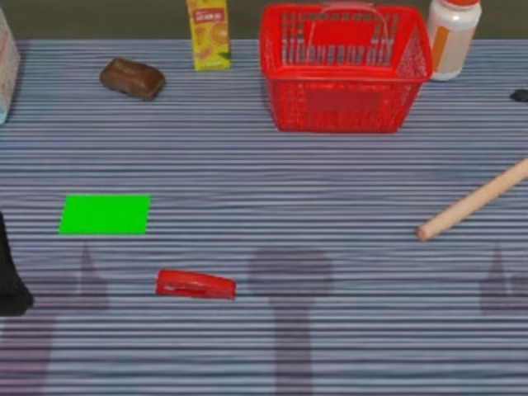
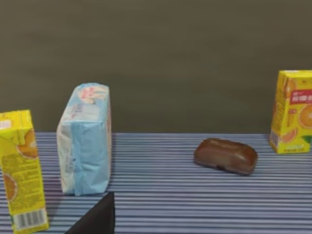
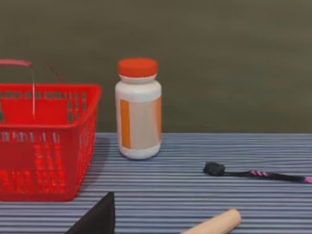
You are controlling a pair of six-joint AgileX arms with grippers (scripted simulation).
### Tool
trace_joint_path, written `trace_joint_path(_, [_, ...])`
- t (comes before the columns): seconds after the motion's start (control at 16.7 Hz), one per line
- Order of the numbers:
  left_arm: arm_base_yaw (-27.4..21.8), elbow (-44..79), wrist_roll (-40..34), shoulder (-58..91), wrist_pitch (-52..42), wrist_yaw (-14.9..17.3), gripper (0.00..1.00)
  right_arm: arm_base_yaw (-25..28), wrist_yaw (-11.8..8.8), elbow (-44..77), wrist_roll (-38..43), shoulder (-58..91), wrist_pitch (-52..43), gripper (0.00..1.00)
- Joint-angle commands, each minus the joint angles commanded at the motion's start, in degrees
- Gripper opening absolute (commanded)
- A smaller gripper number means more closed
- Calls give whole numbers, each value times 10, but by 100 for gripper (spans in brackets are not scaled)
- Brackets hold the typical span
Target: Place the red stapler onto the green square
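Seen from the top view, the red stapler (image 1: pixel 195 285) lies flat on our striped table (image 1: pixel 330 206), toward the near edge and left of centre. It sits apart from the green square (image 1: pixel 105 214), which lies nearer the left edge and farther from the near edge. Our left arm (image 1: pixel 10 272) shows only as a dark shape at the left edge; whether its fingers are spread or pressed together we cannot tell. Our right arm does not appear. Along the far edge stand a brown block (image 1: pixel 132 78), a yellow juice carton (image 1: pixel 208 33), a red mesh basket (image 1: pixel 345 68) and a white bottle (image 1: pixel 452 35). A wooden rolling pin (image 1: pixel 474 200) lies tilted near the right edge.

From the left wrist view, we record a pale blue packet (image 2: pixel 85 139) standing upright, a second yellow carton (image 2: pixel 22 170) beside it, the brown block and the juice carton farther off. A dark wedge at the bottom edge does not show the finger state.

From the right wrist view, we record the basket, the orange-capped bottle beside it, a black toothbrush (image 3: pixel 253 172) lying flat, and the rolling pin's end. Neither task item appears in the wrist views.
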Motion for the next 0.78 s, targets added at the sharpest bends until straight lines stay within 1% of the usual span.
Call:
trace_joint_path(0.18, [-3,6,5,6,-5,0,100,0,0,0,0,0,0,100])
trace_joint_path(0.36, [-26,60,47,60,-45,2,100,0,0,0,0,0,0,100])
trace_joint_path(0.54, [-64,157,121,170,-118,2,100,0,0,0,0,0,0,100])
trace_joint_path(0.78, [-127,320,251,395,-249,0,100,0,0,0,0,0,0,100])
